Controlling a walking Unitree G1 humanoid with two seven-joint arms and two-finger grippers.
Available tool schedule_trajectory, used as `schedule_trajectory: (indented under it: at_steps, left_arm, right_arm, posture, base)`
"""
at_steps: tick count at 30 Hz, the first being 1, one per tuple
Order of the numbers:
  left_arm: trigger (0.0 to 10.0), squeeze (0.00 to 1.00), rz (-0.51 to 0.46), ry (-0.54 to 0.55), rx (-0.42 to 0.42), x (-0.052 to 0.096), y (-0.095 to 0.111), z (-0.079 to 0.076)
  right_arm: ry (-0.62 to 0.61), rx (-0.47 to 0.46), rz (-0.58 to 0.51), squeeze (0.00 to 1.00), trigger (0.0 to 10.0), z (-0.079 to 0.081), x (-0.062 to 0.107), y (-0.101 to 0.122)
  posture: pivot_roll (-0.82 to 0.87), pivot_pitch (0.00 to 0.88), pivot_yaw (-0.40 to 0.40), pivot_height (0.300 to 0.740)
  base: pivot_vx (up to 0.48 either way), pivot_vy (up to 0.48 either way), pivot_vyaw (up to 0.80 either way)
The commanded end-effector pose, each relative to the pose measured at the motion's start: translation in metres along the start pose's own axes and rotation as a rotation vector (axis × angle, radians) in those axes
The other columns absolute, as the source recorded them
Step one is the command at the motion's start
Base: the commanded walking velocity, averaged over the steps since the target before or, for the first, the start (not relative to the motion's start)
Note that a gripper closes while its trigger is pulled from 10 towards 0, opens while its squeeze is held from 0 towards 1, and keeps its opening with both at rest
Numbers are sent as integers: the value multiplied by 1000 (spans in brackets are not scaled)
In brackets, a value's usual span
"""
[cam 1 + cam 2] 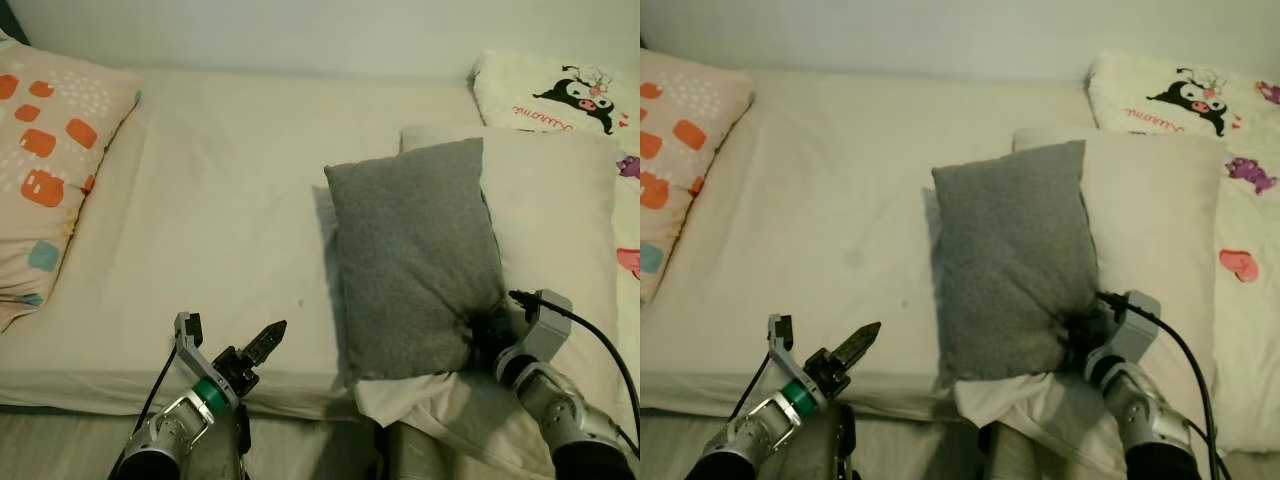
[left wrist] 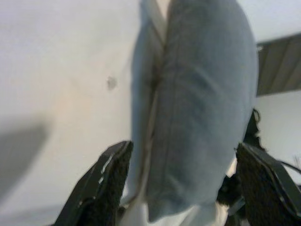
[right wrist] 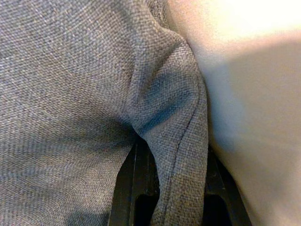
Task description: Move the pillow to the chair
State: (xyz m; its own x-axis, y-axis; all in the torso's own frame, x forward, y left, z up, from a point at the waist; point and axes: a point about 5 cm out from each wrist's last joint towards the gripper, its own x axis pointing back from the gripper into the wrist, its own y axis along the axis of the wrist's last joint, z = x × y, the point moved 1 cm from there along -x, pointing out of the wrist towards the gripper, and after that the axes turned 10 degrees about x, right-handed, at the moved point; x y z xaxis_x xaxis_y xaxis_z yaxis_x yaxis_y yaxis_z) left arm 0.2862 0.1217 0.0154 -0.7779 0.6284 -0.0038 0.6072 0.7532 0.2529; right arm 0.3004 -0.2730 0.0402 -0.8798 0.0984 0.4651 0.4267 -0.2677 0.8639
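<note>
A grey pillow [image 1: 415, 260] lies on the bed, its right side resting on a cream pillow [image 1: 560, 220]. My right gripper [image 1: 490, 335] is shut on the grey pillow's near right corner. In the right wrist view the grey fabric [image 3: 94, 94] is bunched and pinched between the black fingers [image 3: 136, 188]. My left gripper [image 1: 232, 338] hovers open over the bed's front edge, left of the pillow and apart from it. In the left wrist view the grey pillow [image 2: 202, 108] stands ahead between the two spread fingers [image 2: 101, 188].
The pale bed sheet [image 1: 220, 200] stretches wide to the left of the pillow. A pillow with orange squares [image 1: 50, 150] lies at the far left. A cartoon-printed blanket [image 1: 570, 95] covers the back right. A wall runs behind the bed.
</note>
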Motion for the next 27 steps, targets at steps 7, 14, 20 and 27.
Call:
schedule_trajectory:
  at_steps: [7,14,20,27]
  left_arm:
    - [10000,1000,160,-27,17,-34,-39,-12]
    - [10000,1000,204,37,-34,-41,-46,-10]
    - [10000,1000,186,50,-106,-47,-42,-13]
    - [10000,0,98,170,-282,-54,-23,-12]
  right_arm:
    - [-118,-10,65,0,0,-18,7,-17]
    - [-45,1,45,0,0,-8,12,-10]
    - [41,-7,6,0,0,8,17,2]
    - [163,-13,-40,0,0,36,25,16]
  posture:
    - [-144,125,28,597]
    - [-177,144,42,597]
    - [-212,170,54,597]
    - [-242,212,54,597]
  base:
    - [0,0,0]
    - [0,0,0]
    - [0,0,0]
    - [0,0,0]
